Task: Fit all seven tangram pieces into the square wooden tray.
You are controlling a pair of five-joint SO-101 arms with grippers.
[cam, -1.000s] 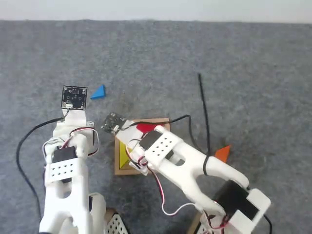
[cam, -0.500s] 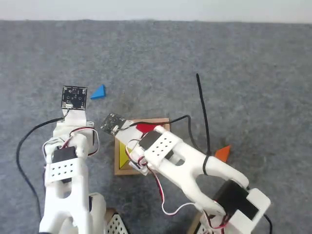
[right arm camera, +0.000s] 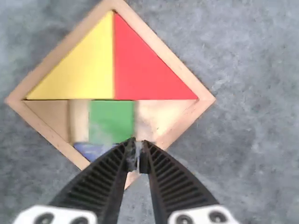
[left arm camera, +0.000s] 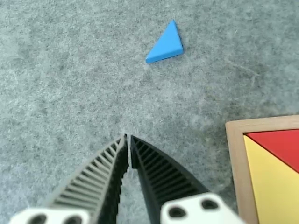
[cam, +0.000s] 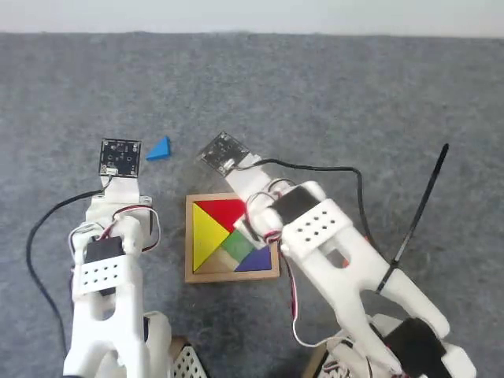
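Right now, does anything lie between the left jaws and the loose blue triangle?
Nothing visible does. Only bare grey carpet lies between the shut left jaws and the blue triangle; the wooden tray sits clear of that line.

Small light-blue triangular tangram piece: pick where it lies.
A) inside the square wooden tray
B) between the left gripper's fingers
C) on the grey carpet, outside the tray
C: the small light-blue triangular tangram piece lies on the grey carpet, apart from the square wooden tray and beyond the tips of the shut left gripper.
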